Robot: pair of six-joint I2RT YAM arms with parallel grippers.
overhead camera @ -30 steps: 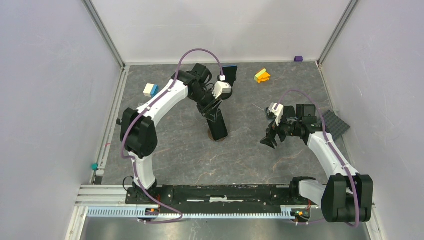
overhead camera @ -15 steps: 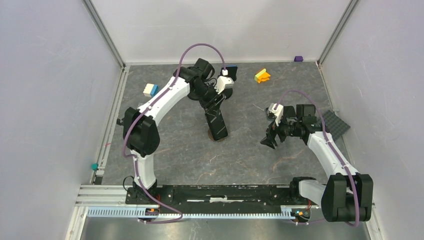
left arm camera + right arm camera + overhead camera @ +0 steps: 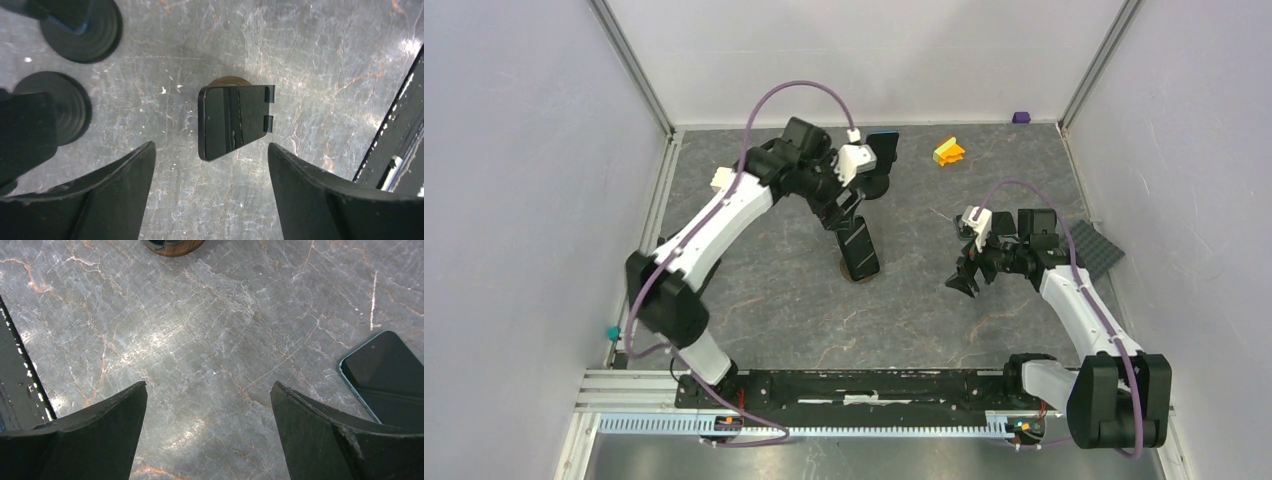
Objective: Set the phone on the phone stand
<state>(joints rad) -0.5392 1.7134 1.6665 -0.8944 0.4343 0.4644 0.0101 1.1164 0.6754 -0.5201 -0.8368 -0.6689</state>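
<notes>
1. Grey marbled tabletop [image 3: 774, 300] lies between pale walls, with both arms reaching over it.
2. Near its middle, a black slab-shaped phone [image 3: 232, 122] leans on the phone stand [image 3: 229, 80], which has a round wooden base.
3. Above the phone hangs the left gripper [image 3: 210, 150], its fingers spread wide to either side and touching nothing.
4. Well off to the right hovers the right gripper [image 3: 208, 385], jaws apart and empty.
5. Near the back wall lie a yellow-and-orange block [image 3: 948, 151] and a small purple block [image 3: 1021, 117].
</notes>
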